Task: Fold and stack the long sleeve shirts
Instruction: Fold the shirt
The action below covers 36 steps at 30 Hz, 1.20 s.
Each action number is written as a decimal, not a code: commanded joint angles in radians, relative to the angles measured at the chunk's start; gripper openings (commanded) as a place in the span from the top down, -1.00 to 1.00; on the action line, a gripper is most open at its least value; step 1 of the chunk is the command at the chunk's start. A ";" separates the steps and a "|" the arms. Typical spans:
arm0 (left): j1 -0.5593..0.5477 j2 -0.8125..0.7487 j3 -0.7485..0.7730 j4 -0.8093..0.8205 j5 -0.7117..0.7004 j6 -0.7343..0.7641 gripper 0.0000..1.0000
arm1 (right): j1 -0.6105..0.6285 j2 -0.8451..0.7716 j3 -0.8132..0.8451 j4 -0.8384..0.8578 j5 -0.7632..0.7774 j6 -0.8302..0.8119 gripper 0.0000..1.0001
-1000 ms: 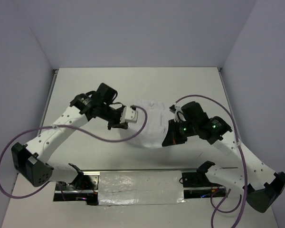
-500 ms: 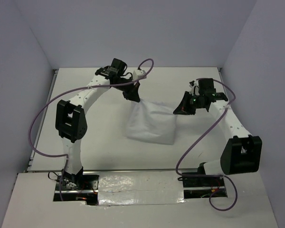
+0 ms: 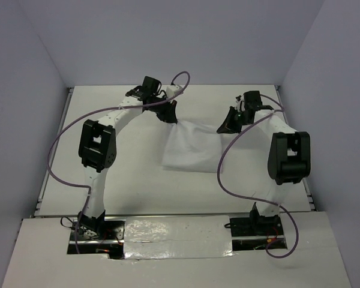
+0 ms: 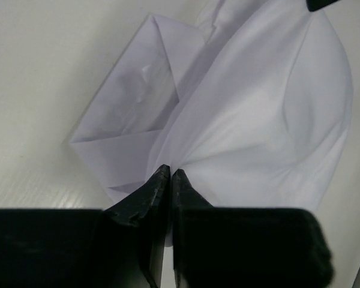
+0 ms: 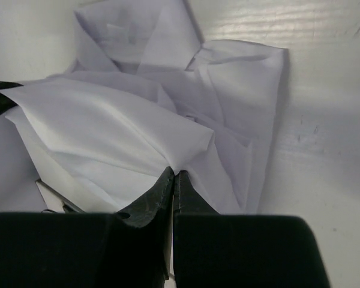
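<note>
The left gripper [image 3: 171, 117] is clenched on the upper left corner of the shirt [image 3: 195, 147], far out over the table [image 3: 126, 174] at the end of its arched arm. In its wrist view the two dark fingers [image 4: 159, 186] meet almost completely, with only a thin fold of white cloth pinched between their tips. From that pinch the shirt [image 4: 258, 120] spreads away in a broad, smooth sheet. A flatter folded part with sharp creases lies upper left of it on the tabletop.

Between the two arms, the shirt's top edge runs taut from one grip to the other, and the cloth widens as it falls toward the near side of the table. It sits around the middle of the table, slightly to the right. The overhead view does not show whether its near edge lies flat.

The right gripper [image 3: 225, 127] is likewise clamped on the shirt's upper right corner. Its wrist view shows the fingertips [image 5: 165, 183] pressed together on a gathered ridge of cloth, with wrinkled layers of the shirt [image 5: 120, 132] bunched beyond them.
</note>
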 commanded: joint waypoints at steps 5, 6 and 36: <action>0.028 0.075 -0.001 0.179 -0.151 -0.112 0.28 | -0.016 0.193 0.185 0.063 0.080 0.017 0.91; 0.028 0.087 0.001 0.190 -0.163 -0.115 0.22 | -0.016 0.225 0.198 0.063 0.109 0.015 0.75; -0.022 0.026 -0.030 0.223 -0.228 -0.248 0.13 | 0.099 0.122 0.057 0.229 0.252 0.101 1.00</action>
